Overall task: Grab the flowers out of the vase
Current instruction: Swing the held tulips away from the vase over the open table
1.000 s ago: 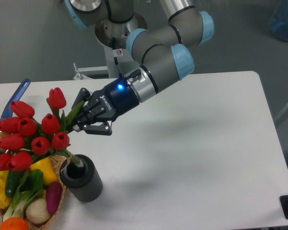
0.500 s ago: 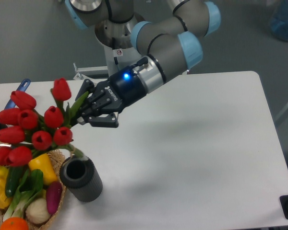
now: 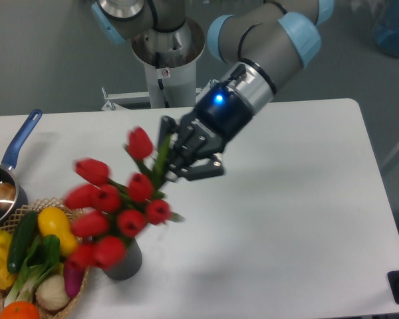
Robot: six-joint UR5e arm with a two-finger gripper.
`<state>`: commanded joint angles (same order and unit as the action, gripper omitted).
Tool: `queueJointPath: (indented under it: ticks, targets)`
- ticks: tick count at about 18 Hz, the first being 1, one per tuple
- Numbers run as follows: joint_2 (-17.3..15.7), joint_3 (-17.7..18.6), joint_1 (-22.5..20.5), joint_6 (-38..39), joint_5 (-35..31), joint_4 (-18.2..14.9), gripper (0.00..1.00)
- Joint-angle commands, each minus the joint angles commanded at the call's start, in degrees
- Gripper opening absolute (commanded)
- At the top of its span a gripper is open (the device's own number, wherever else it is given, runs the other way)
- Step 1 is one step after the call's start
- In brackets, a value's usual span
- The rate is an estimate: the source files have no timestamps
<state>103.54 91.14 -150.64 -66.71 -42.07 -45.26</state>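
Note:
My gripper (image 3: 169, 159) is shut on the green stems of the flowers (image 3: 116, 206), a bunch of red tulips. The bunch hangs in the air over the table, clear of the vase, its heads blurred and pointing down-left. The stem ends stick out to the right near the tulip heads. The vase (image 3: 128, 260), a dark grey ribbed cylinder, stands near the front left of the table. It is mostly hidden behind the tulip heads, so its mouth does not show.
A wicker basket (image 3: 80, 287) of colourful vegetables sits at the front left corner, next to the vase. A blue-handled steel pan (image 3: 3, 189) lies at the left edge. The white table (image 3: 286, 232) stretches to the right.
My gripper has moved right and up with the flowers. The stems have come fully out of the vase, and the bunch now hangs in front of it.

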Motion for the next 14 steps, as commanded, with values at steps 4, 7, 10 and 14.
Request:
queueJointPath:
  ticks: [4,7,10,14]
  targets:
    - [-0.26,0.62,-1.40,-0.26,-10.99,-0.09,0.00]
    - [-0.18,1.40,-2.72,-0.09,-14.44,-0.79,0.00]
    - [-0.61,1.76,-4.04,0.26,-21.09,-4.56,0.00]
    - [-0.18,1.76,-4.05,0.26,-32.18,-7.73,0.00]
